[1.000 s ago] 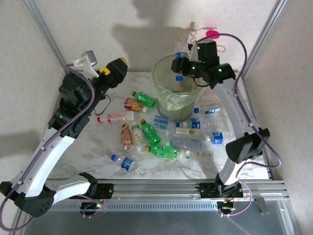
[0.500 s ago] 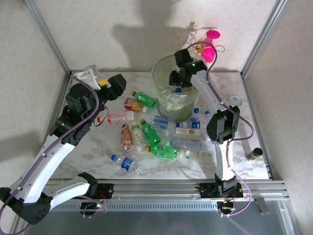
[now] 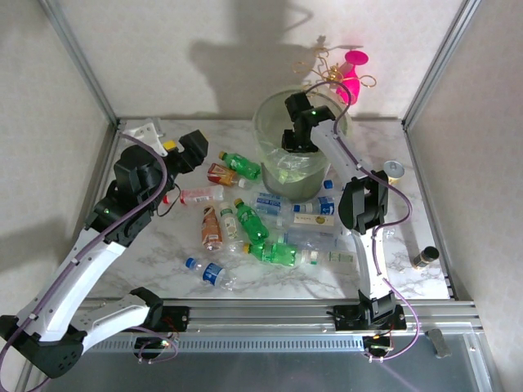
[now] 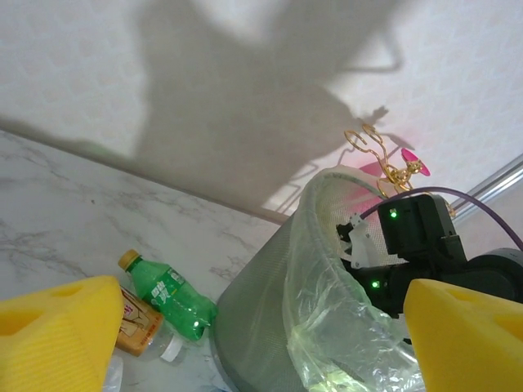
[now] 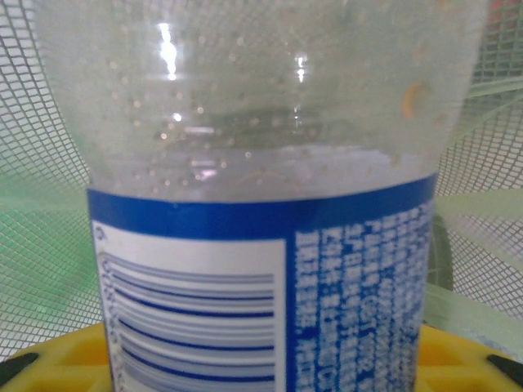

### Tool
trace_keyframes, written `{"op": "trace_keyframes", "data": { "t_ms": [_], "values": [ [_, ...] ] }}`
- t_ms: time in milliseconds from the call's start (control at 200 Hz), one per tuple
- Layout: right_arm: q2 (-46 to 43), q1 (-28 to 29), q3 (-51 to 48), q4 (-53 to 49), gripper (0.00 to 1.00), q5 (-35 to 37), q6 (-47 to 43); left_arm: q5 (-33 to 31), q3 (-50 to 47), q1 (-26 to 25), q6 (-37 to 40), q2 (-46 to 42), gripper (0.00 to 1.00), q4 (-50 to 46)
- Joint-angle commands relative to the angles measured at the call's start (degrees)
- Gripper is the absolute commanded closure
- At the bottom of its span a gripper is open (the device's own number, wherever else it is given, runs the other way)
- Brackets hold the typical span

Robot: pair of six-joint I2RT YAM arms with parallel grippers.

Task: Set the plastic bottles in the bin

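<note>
Holding a clear blue-labelled bottle (image 5: 261, 204) pinched in my right pincer (image 3: 296, 140), inside the bin (image 3: 263, 122), below its rim; release looks next. Left pincer (image 3: 189, 149) spread, empty. Nearest green bottle (image 3: 243, 165) at its 3 o'clock, lying 10-to-4.

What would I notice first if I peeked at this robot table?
Probably the big pale green bin at the back of the table, with the right pincer dipped inside it holding a clear blue-labelled bottle. Then the jumble of little bottles lying on the marble in front, and the bright pink-and-gold ornament behind.
</note>
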Motion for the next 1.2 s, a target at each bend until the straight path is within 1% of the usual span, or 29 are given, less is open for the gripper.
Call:
{"op": "trace_keyframes", "data": {
  "t_ms": [0, 90, 170, 255, 355, 446, 496, 691, 826, 906, 946, 1066, 1146, 1196],
  "values": [
    [1.62, 0.44, -1.93, -0.22, 0.53, 0.49, 0.39, -1.39, -0.67, 0.44, -0.34, -0.9, 0.11, -0.38],
    [1.31, 0.82, -4.39, 0.73, 0.51, -0.71, 1.19, -1.44, -0.42, 0.6, -0.35, -0.9, 0.11, -0.64],
    [1.17, 1.48, -5.47, 1.32, 0.47, -0.68, 1.36, -1.47, -0.2, 0.67, -0.01, -0.97, 0.11, -0.64],
    [1.24, 1.73, -4.76, 1.11, 0.39, 0.03, 1.67, -1.72, -0.3, 0.8, 0.34, -1.26, 0.11, -0.78],
    [0.36, 1.78, -3.21, 0.89, 0.24, 1.82, 2.16, -1.47, 0.06, 1.14, 0.77, -1.29, 0.11, -0.8],
    [-0.46, 1.72, -1.52, 0.76, 0.18, 3.19, 2.19, -1.34, 0.45, 1.3, 1.02, -1.08, 0.1, -0.9],
    [-0.84, 1.72, -0.74, 0.55, 0.17, 3.53, 2.18, -1.32, 0.82, 1.24, 0.93, -0.94, 0.1, -0.89],
    [-3.05, 1.72, 1.01, -0.05, 0.16, 4.04, 2.79, -1.3, 2.13, 1.23, 0.53, -0.11, 0.1, -1.32],
    [-6.49, 1.76, 2.98, -0.27, 0.17, 5.47, 2.95, -3.39, 2.69, 1.31, -1.0, 0.16, 0.1, -2.06],
    [-9.85, 1.88, 2.88, 0.29, 0.19, 6.99, 3.07, -4.24, 2.27, 1.66, -2.12, -0.31, 0.15, -2.26],
    [-11.85, 1.86, 2.52, 0.87, 0.2, 7.25, 2.88, -4.61, 1.65, 2.05, -3.14, -0.9, 0.15, -2.03],
    [-19.99, 3.0, -2.5, 4.98, 0.2, 7.18, 2.05, -4.89, -0.72, 3.53, -7.12, -2.5, 0.15, -2.14],
    [-26.88, 4.4, -9.09, 9.87, 0.2, 5.91, 0.25, -3.92, -1.27, 4.47, -9.14, -2.18, 0.16, -4.3],
    [-31.96, 5.45, -14.85, 13.7, 0.21, 4.4, -0.92, -3.86, -1.19, 4.68, -10.28, -1.68, 0.16, -6.63]
  ]
}}
